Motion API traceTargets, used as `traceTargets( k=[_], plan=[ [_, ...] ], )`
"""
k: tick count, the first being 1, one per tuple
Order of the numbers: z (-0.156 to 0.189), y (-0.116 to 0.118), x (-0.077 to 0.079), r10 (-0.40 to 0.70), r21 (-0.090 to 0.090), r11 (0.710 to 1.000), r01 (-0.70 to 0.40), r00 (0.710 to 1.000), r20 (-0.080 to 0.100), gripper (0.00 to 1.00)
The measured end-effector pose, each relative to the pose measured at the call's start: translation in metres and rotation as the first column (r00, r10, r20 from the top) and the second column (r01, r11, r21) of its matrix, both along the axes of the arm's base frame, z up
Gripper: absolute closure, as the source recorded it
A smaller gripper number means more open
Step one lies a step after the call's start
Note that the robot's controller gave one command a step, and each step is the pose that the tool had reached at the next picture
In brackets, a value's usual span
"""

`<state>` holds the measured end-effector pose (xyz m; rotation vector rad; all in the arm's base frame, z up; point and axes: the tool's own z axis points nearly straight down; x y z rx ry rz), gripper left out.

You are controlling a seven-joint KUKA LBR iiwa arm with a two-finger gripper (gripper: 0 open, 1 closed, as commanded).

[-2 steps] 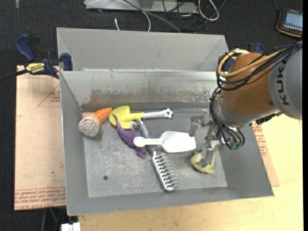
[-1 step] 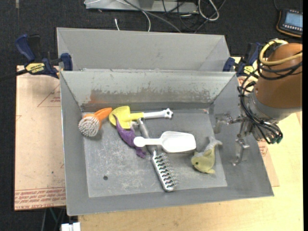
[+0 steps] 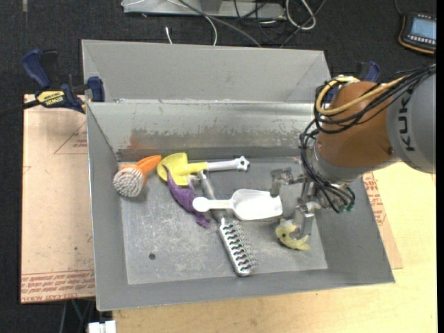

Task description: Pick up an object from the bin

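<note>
Roughly centred, grey bin (image 3: 208, 262). Arm's end effector (image 3: 300, 217) is low toward the bin's right edge, directly above a small pale-yellow crumpled lump (image 3: 293, 239) near the near-right corner; open or closed, cannot tell. White scoop (image 3: 253, 205) just left of it, mid-bin. Ridged metal strip (image 3: 237, 248) near the near edge. Round-headed brush with orange handle (image 3: 129, 180) by the left edge.

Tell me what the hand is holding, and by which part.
Cannot be told. The hand hangs right over a small yellow lump, but any grip is hidden.
</note>
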<state>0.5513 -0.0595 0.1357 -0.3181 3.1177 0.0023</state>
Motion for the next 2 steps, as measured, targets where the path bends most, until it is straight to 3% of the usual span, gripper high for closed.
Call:
traceTargets(
  k=[1,2],
  plan=[
    [-0.04,-0.049,-0.016,0.271,-0.005,0.963,-0.271,0.963,-0.005,0.0],
    [0.05,-0.023,-0.009,0.127,0.003,0.992,-0.127,0.992,-0.008,0.0]
  ],
)
